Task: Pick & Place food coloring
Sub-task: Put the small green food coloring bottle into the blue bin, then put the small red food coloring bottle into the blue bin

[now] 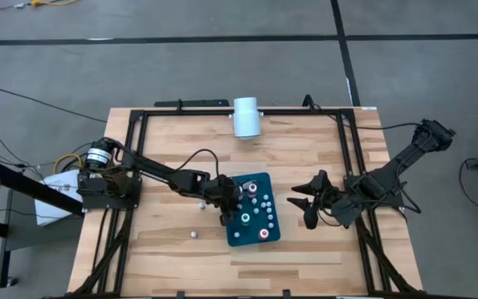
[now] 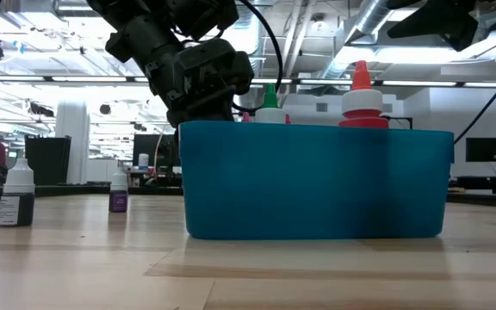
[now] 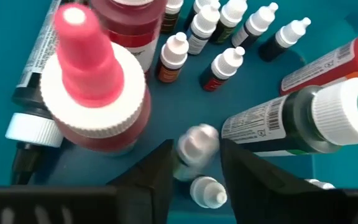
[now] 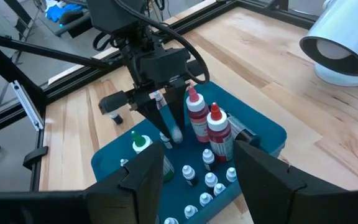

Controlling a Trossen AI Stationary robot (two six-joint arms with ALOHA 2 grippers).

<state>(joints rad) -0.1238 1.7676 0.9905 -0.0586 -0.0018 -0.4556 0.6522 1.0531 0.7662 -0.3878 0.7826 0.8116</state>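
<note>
The teal tray (image 1: 261, 237) holds the food coloring: tall red-topped bottles (image 4: 197, 115), a green-topped one (image 3: 328, 112) and several tiny white-capped ones (image 3: 229, 62). My left gripper (image 1: 226, 212) hangs over the tray's left part, fingers pointing down and open. A small bottle (image 3: 194, 149) shows blurred and tilted between its fingertips, just above the tray floor. My right gripper (image 1: 304, 206) waits open to the right of the tray. Two small bottles (image 1: 202, 202) (image 1: 193, 233) stand on the table left of the tray. My left gripper (image 3: 196, 144) has the small blurred bottle between its fingers (image 3: 160, 168), which come from above. Whether the fingers touch it, I cannot tell.
A large white cylinder (image 1: 246, 116) lies at the table's far edge. A black frame (image 1: 139, 133) runs around the wooden table top. Bare wood lies near and far of the tray. In the low view the two loose bottles (image 2: 15, 194) (image 2: 118, 194) stand left of the tray wall (image 2: 317, 181).
</note>
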